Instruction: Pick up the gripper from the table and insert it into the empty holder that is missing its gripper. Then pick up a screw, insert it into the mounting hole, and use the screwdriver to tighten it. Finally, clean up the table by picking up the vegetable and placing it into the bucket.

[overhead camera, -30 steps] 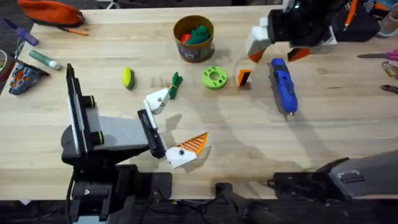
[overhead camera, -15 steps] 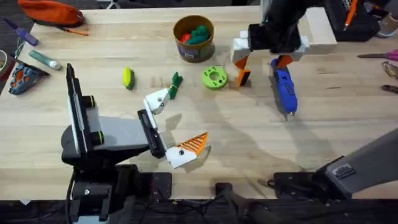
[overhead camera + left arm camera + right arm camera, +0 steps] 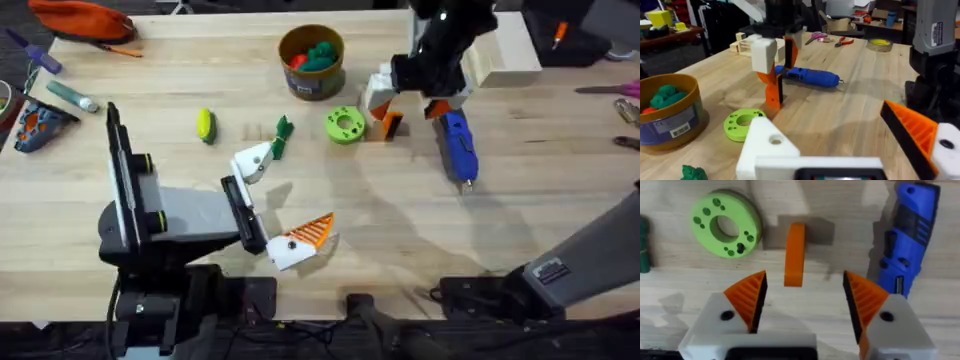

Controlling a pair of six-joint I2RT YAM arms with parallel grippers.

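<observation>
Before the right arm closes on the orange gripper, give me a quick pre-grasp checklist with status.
1. Right gripper open: ok, both pads spread wide.
2. Orange gripper centred between the pads: ok in the right wrist view, it sits in line with the gap.
3. Fingers low enough to straddle it: cannot tell.
4. Screwdriver clear of the closing path: ok, lies outside the pad on that side.
5. Green disc clear: ok, off to the other side.
6. Left gripper out of the way: ok, near its base.
</observation>
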